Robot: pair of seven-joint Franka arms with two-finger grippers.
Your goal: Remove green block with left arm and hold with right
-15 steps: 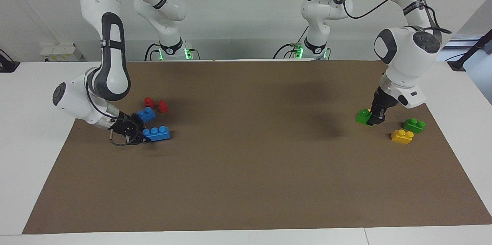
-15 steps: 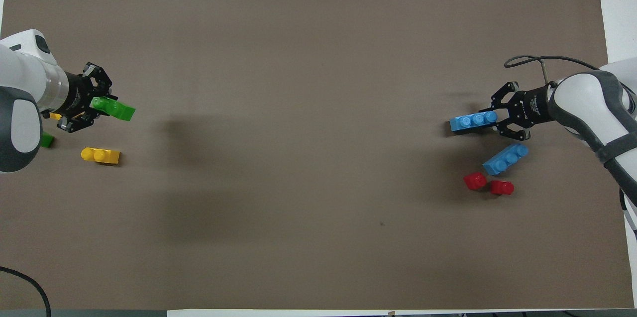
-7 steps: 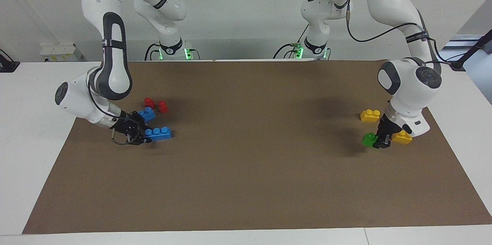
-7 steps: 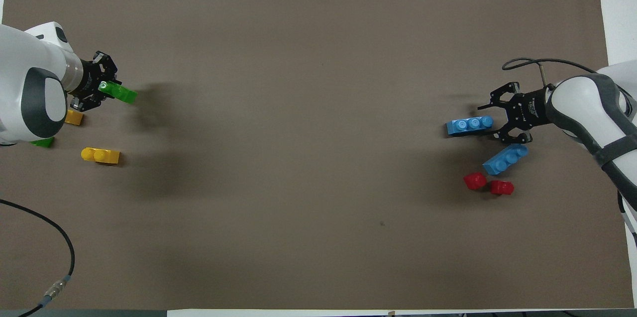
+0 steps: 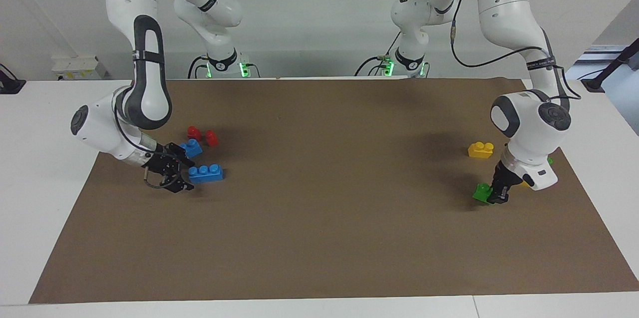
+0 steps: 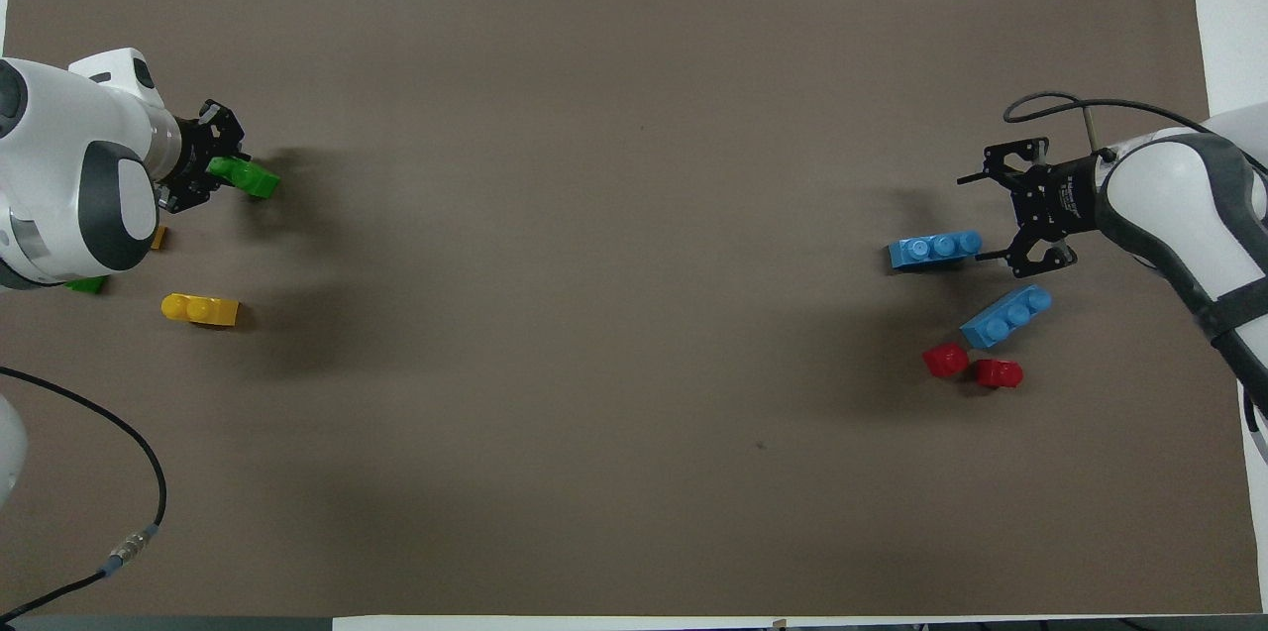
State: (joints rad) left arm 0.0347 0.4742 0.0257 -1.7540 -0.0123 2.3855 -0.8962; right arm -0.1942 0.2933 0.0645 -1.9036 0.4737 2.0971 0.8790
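The left hand [image 5: 494, 197] is clamped on the small bright green plastic brick [image 5: 481, 192], which sits low over the brown mat [image 5: 319, 238] covering the counter, toward the left arm's end. A yellow two-stud plastic brick [image 5: 480, 150] lies nearer to the robots than the green brick. The right hand [image 5: 175, 172], fingers spread apart and gripping nothing, hangs just beside a blue three-stud plastic brick [image 5: 205, 173] toward the right arm's end. Nearer to the robots than that blue brick lie a second blue brick [image 5: 191, 148] and two small red plastic pieces [image 5: 202, 135].
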